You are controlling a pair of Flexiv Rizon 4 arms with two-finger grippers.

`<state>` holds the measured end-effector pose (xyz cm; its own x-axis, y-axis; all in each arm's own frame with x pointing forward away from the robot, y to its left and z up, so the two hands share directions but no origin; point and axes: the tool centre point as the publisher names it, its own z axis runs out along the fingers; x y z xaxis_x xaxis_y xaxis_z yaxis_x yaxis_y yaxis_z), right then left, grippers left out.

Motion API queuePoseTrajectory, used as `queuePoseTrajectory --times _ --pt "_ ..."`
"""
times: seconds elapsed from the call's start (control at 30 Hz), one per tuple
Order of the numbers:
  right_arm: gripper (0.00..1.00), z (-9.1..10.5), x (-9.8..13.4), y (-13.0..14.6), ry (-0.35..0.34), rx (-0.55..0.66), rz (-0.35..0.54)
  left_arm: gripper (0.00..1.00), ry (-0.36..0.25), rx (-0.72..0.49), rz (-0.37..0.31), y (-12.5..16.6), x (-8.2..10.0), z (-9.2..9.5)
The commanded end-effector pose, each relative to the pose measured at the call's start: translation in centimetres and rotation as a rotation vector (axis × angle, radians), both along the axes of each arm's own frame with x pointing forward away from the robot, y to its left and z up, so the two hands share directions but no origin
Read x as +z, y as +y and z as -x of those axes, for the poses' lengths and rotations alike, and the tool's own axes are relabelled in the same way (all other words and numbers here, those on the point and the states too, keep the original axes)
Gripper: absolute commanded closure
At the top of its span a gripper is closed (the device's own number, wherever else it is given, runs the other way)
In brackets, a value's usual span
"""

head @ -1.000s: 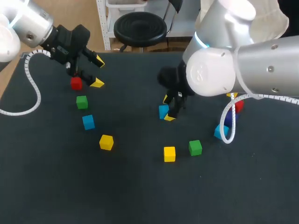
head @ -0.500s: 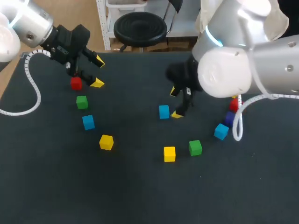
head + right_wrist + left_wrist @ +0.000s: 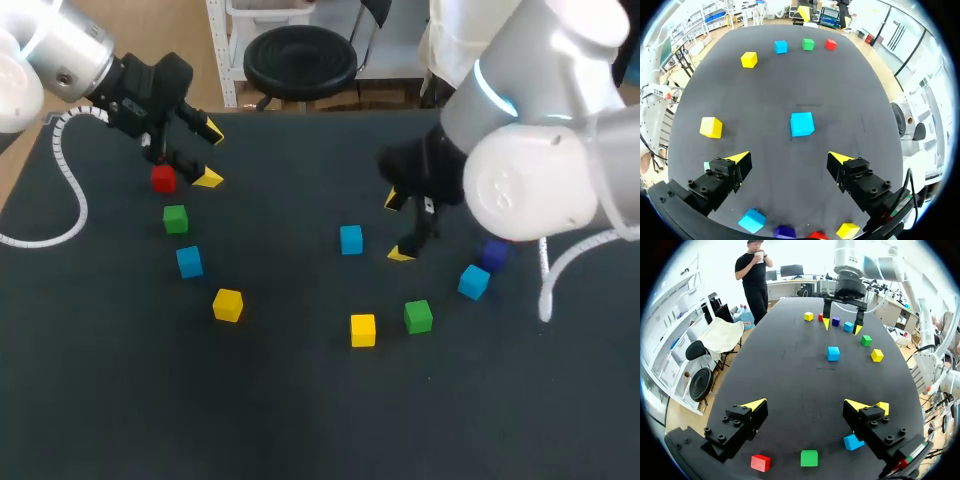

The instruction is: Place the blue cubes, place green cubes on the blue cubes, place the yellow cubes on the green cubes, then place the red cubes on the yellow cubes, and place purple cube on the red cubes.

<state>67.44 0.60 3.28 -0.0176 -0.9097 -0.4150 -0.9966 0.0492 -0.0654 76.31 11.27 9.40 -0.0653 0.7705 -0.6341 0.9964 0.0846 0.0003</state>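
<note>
Right gripper (image 3: 398,228) hangs wide open, holding nothing, just beside a blue cube (image 3: 350,239) that sits alone on the table (image 3: 300,420). Left gripper (image 3: 210,155) gapes wide too, near the red cube (image 3: 163,179). Green cube (image 3: 418,316), yellow cube (image 3: 363,329) and purple cube (image 3: 493,254) lie apart, each flat on the table.

Bright, even overhead light falls on the matte black table (image 3: 300,420), where the cubes (image 3: 227,304) cast only short, faint shadows. Soft highlights gleam on the right arm (image 3: 530,190)'s white shell. In the wrist views the room beyond is bright but stays clearly visible.
</note>
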Motion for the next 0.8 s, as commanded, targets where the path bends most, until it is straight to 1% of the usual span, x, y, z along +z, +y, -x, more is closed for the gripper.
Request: queuePoseTrajectory --times 0.03,0.77,0.8 --pt "0.0 1.46 1.15 -1.33 -0.045 -0.026 -0.003 0.0 -0.002 0.002 0.0 0.0 -0.01 0.12" --pt "0.0 1.64 1.39 -1.51 -0.048 -0.025 -0.011 0.0 -0.002 0.002 0.0 0.0 -0.01 0.12" --pt "0.0 1.84 1.5 -1.94 -0.052 -0.025 -0.02 0.0 -0.002 0.002 0.0 0.0 -0.01 0.12"
